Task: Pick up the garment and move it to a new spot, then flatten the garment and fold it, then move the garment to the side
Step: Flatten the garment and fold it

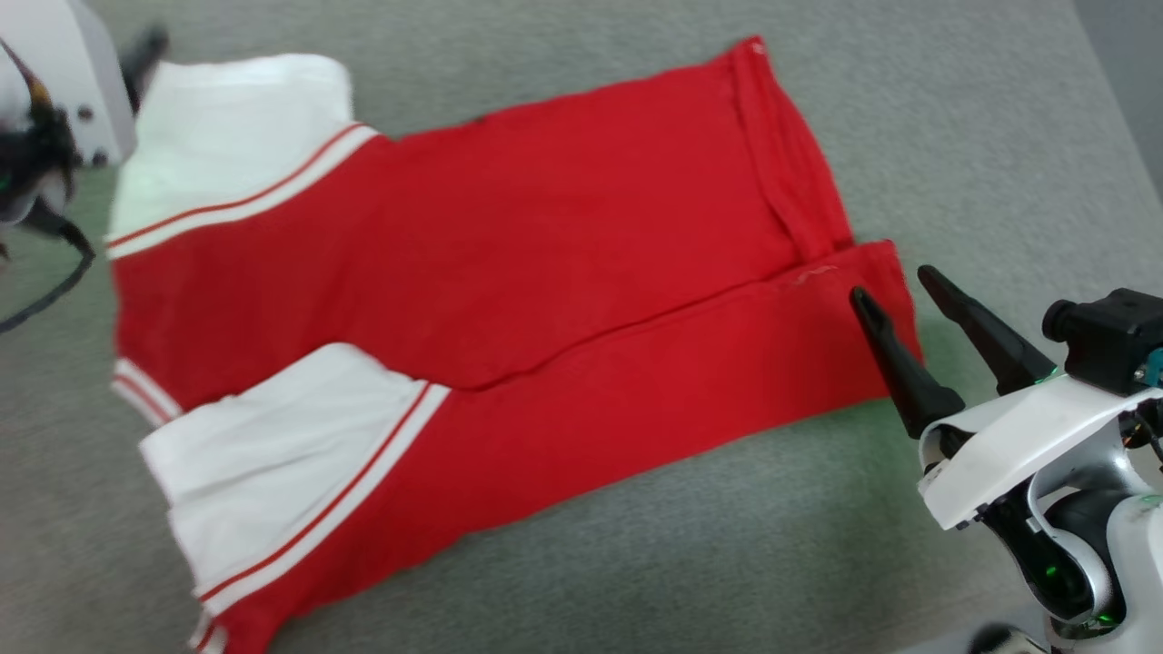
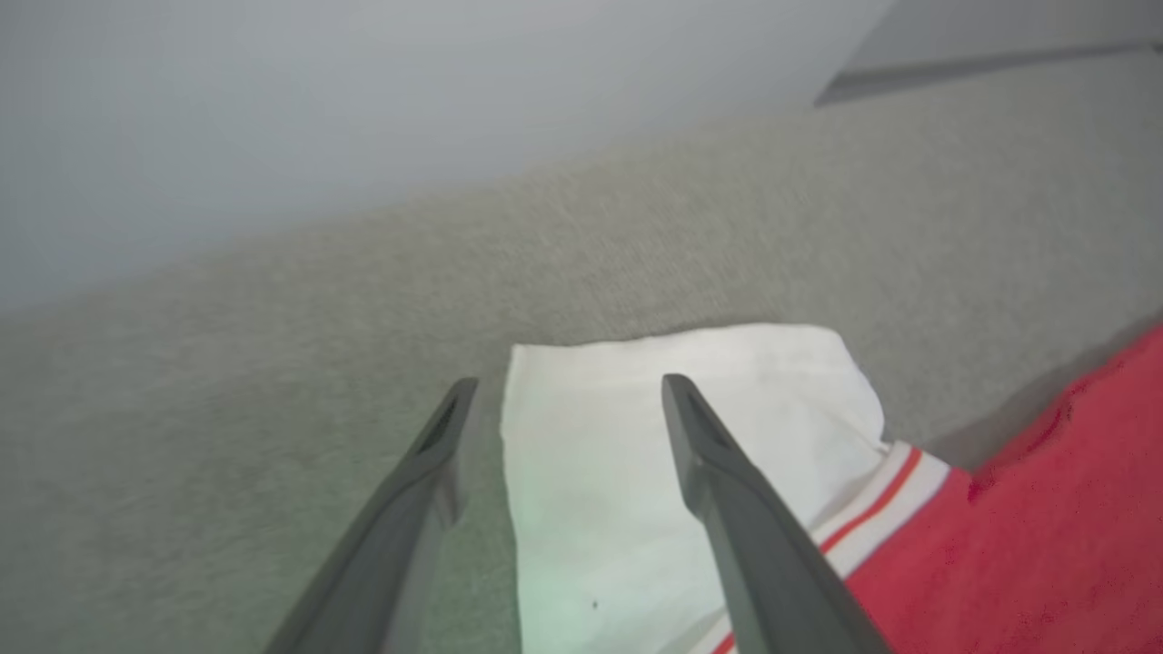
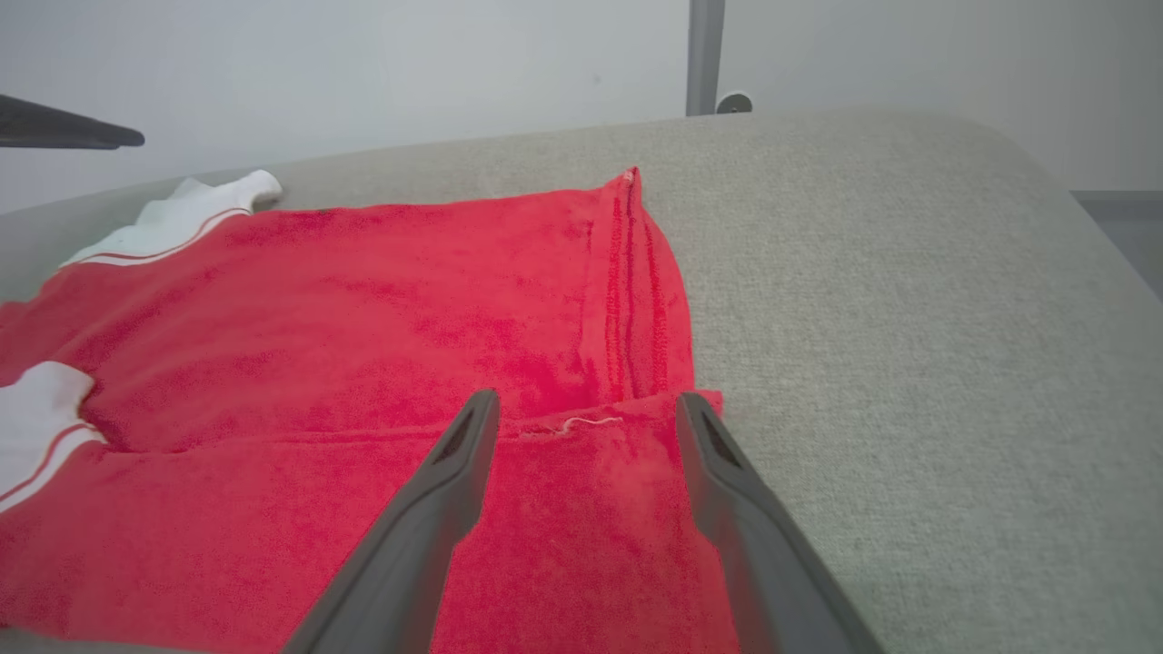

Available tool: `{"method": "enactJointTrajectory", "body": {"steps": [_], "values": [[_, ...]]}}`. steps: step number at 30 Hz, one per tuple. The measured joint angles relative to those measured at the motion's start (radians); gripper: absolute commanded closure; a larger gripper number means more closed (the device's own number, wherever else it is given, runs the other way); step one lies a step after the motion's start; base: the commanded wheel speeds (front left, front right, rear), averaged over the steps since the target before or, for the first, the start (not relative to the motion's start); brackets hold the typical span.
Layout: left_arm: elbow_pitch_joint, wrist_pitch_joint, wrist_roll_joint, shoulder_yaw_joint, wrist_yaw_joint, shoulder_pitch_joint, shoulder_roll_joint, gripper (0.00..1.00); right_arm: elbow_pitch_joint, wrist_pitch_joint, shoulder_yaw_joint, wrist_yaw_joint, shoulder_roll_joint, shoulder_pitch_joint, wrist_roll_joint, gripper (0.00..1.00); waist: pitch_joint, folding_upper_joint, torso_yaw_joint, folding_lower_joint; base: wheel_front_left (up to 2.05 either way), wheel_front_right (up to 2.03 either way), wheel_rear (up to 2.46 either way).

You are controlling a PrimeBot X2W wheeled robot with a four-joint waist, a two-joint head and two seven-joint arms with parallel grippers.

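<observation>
**On the grey tabletop: jersey's near side turned in, both pincers spread and waiting**

On the tabletop the garment lies flat across the middle. Only its near long side is turned inward, its edge making a line down the red body, and a white sleeve caps that flap. That reads to me as the lengthwise fold half done and the far side still to come. Over at the sleeve end, the left pincer hovers with its fingers apart above the sleeve's outer edge, gripping nothing. The right pincer, equally wide and empty, points at the hem corner. One at each end makes sense for turning the far side in. As for room, there is bare grey beyond the hem, and the tabletop's rounded edge lies well off.
</observation>
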Motion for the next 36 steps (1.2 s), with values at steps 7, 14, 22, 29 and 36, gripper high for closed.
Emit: {"method": "enactJointTrajectory", "body": {"steps": [7, 14, 22, 29, 36], "values": [[0.196, 0.247, -0.008, -0.067, -0.069, -0.107, -0.012, 0.0, 0.019, -0.005, 0.022, 0.0, -0.005, -0.012, 0.01, 0.0, 0.036, 0.0, -0.06, 0.0, 0.0, 0.0, 0.0], [0.275, 0.268, 0.037, -0.113, -0.096, -0.177, -0.02, 0.0, 0.016, -0.003, 0.035, 0.0, -0.01, -0.031, 0.022, 0.0, 0.071, 0.0, -0.074, 0.0, 0.0, 0.0, 0.0], [0.352, 0.271, 0.046, -0.132, -0.126, -0.219, -0.04, 0.0, 0.014, 0.005, 0.05, 0.0, -0.02, -0.054, 0.023, 0.0, 0.091, 0.0, -0.068, -0.0001, 0.0, 0.0, 0.0], [0.365, 0.288, -0.005, -0.124, -0.147, -0.224, -0.07, 1.0, 0.021, 0.041, 0.056, 0.0, -0.049, -0.138, 0.035, 0.0, 0.095, 0.0, -0.054, 0.0, 0.0, 0.0, 0.0], [0.346, 0.269, -0.012, -0.149, -0.149, -0.245, -0.106, 1.0, 0.175, 0.239, 0.13, 0.0, -0.119, -0.407, 0.119, 0.0, 0.106, 0.0001, -0.019, -0.0001, 0.0, 0.0, 0.0]]}}
